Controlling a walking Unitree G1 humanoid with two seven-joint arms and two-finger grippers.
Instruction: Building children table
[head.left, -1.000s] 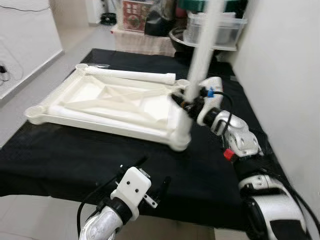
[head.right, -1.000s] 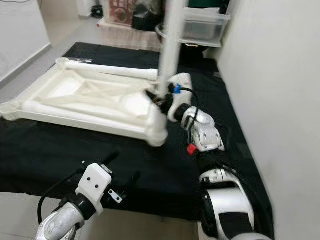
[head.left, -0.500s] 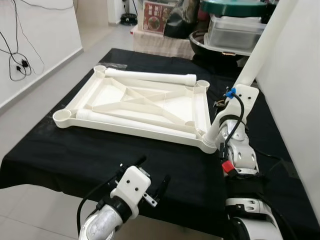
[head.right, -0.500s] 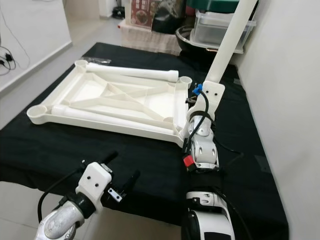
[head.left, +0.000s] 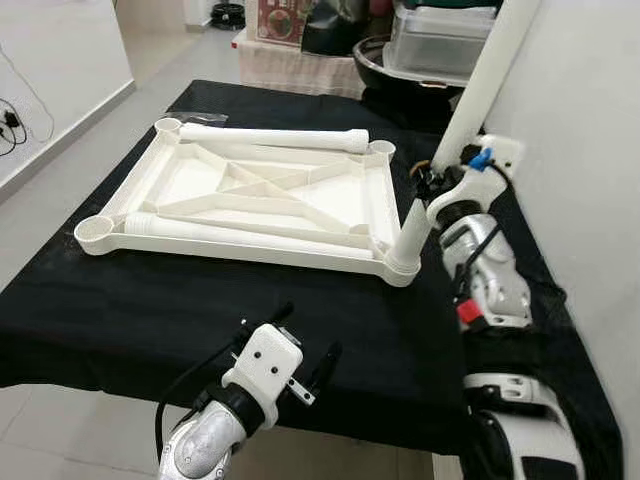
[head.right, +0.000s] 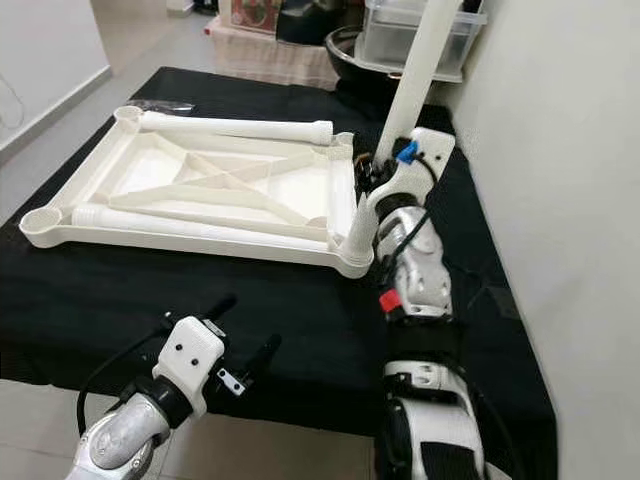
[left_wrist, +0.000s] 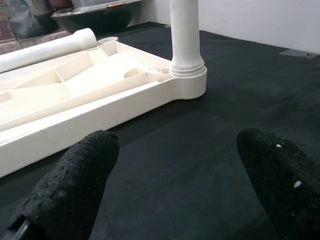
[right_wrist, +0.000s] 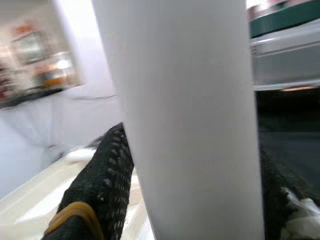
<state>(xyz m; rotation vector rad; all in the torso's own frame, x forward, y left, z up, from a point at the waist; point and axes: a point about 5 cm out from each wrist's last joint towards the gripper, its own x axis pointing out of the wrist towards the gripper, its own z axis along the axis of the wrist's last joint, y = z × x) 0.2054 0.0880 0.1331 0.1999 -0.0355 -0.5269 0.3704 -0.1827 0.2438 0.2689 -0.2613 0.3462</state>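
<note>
On my left, my left gripper (head.left: 300, 352) hangs low at the near edge of the black table (head.left: 130, 310), its fingers (left_wrist: 85, 175) spread apart with nothing between them. In the middle lies the white table top (head.left: 250, 200), upside down and flat, with two loose legs (head.left: 275, 138) lying on it, one along the far side and one along the near side. On my right, my right gripper (head.left: 432, 182) is closed around a third leg (head.left: 470, 95), which stands tilted in the near right corner socket (head.left: 400, 268). I think the leg is light, hard and smooth plastic, so it could slip or turn in my hold. Holding it well above the socket seems best for pushing it straight. The top of the leg is cut off from sight, and I cannot tell how deep it sits in the socket.
</note>
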